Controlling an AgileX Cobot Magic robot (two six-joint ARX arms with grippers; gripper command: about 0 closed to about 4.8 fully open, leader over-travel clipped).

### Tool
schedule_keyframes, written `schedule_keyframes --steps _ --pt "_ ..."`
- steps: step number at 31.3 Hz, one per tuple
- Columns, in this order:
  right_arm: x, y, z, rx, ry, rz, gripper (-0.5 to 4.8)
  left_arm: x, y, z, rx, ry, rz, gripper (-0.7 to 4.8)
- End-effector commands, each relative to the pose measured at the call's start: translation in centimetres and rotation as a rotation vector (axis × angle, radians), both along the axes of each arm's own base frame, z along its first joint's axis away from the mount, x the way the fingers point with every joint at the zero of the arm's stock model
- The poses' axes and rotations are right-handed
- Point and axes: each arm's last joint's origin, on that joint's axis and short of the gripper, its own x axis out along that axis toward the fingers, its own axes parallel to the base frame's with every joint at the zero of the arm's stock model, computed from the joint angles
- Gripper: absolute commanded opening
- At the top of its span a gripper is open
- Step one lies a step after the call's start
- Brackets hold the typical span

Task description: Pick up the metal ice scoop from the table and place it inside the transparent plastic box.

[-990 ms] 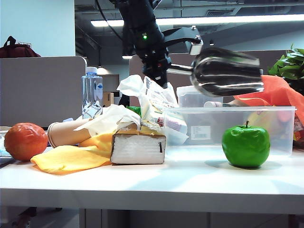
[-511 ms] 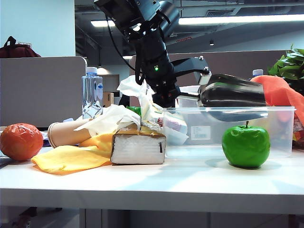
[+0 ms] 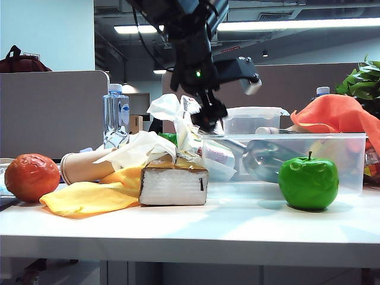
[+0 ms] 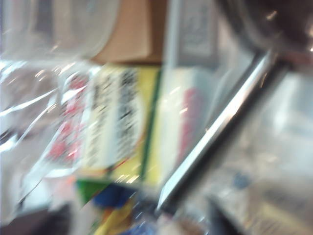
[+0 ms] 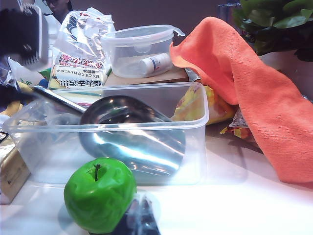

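Left black two-finger gripper (image 3: 228,89) is seen spread open above the wide clear plastic box (image 3: 350,169), where the shiny steel ice scoop (image 5: 129,134) lies released. Right gripper (image 5: 139,220): closed and empty.

A wide, low, clear plastic box (image 5: 190,147) sits on the white table top (image 5: 234,205), and a large shiny silver steel scoop (image 5: 132,139) lies inside it, its deep rounded bowl near the middle and its long handle (image 5: 56,99) slanting up toward one end wall. Just in front of the box stands a glossy green apple (image 5: 100,193) with a dark stem. Behind the box a smaller, taller clear tub (image 5: 139,51) with a lid holds a small white bottle, and a printed plastic bag (image 5: 80,54) leans beside it. An orange towel (image 5: 254,93) drapes down beside the box, with dark green leaves (image 5: 274,22) above it. A black gripper finger with a pale ribbed pad (image 5: 24,36) shows at the frame's edge, above the handle and apart from it.
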Motion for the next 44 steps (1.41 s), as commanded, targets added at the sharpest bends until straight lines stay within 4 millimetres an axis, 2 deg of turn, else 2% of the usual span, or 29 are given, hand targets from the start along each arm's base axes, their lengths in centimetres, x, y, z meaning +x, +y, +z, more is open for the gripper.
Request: schedule_keyframes --steps 1,6,12,14,19,22,26,30,38,44 --pt "0.0 0.0 0.2 0.003 -0.018 0.002 -0.01 -0.9 0.9 2.7 -0.071 -0.031 0.062 -0.01" --pt "-0.1 0.3 0.2 0.003 -0.018 0.030 -0.01 -3.0 2.6 6.1 -0.194 0.025 0.114 -0.06" --pt "-0.3 1.3 0.2 0.004 -0.018 0.134 -0.01 -6.6 4.8 9.8 -0.506 0.267 0.125 -0.06" --pt "-0.4 1.7 0.2 0.005 -0.018 0.174 -0.01 -7.6 5.6 10.9 -0.578 0.280 0.141 -0.06" --pt "-0.7 2.2 0.2 0.005 -0.018 0.240 -0.01 -11.5 7.7 12.9 -0.745 0.279 0.074 -0.06" --pt "-0.7 2.2 0.2 0.005 -0.017 0.241 -0.01 -14.7 9.9 13.5 -0.837 0.270 0.026 -0.06" --pt "-0.7 2.2 0.3 0.008 -0.027 0.236 -0.01 -19.1 12.1 13.0 -0.925 0.241 -0.051 -0.06" --pt "-0.7 2.2 0.3 0.009 -0.028 0.238 -0.01 -23.2 14.8 11.8 -1.028 0.203 -0.059 -0.06" --pt "-0.5 1.5 0.3 0.007 -0.029 0.159 -0.01 -29.0 19.5 7.8 -1.184 0.155 -0.028 -0.06" --pt "-0.1 0.3 0.3 0.006 -0.029 0.038 -0.01 -32.2 23.6 4.5 -1.338 0.151 -0.002 -0.06"
